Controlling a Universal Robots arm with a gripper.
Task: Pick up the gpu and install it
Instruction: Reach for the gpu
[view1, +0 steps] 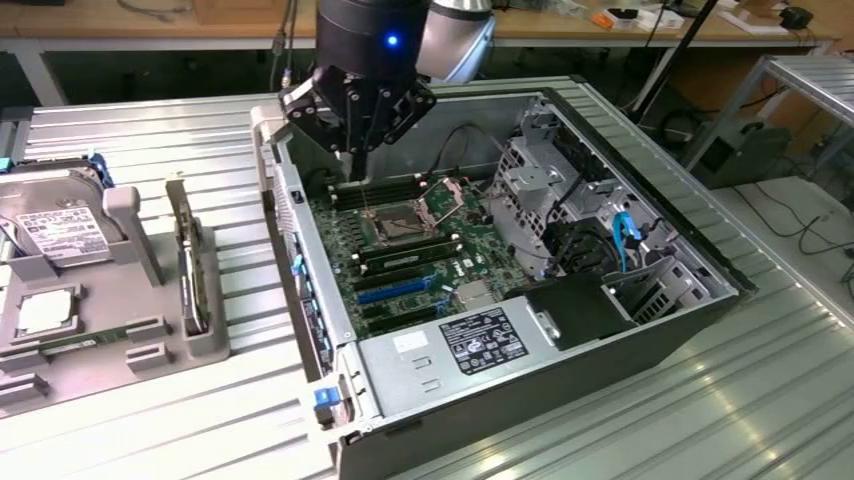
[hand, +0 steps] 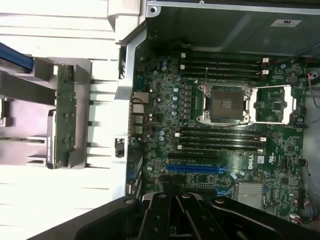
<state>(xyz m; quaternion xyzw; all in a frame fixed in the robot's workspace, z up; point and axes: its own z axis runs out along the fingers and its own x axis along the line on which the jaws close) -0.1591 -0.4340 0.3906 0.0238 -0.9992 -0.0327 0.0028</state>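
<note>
Exterior view, left of frame: a grey holder tray (view1: 134, 330) on the tabletop (view1: 160, 130) carries the gpu (view1: 195, 275), standing on edge, thin and dark, with a green board side in the wrist view. Right of it, at upper centre, the claw (view1: 356, 172) hangs closed and empty over the motherboard (view1: 400, 265) in the open computer case (view1: 694, 270). The pick looks not yet begun; a grasp would call for opened jaws above the card.
</note>
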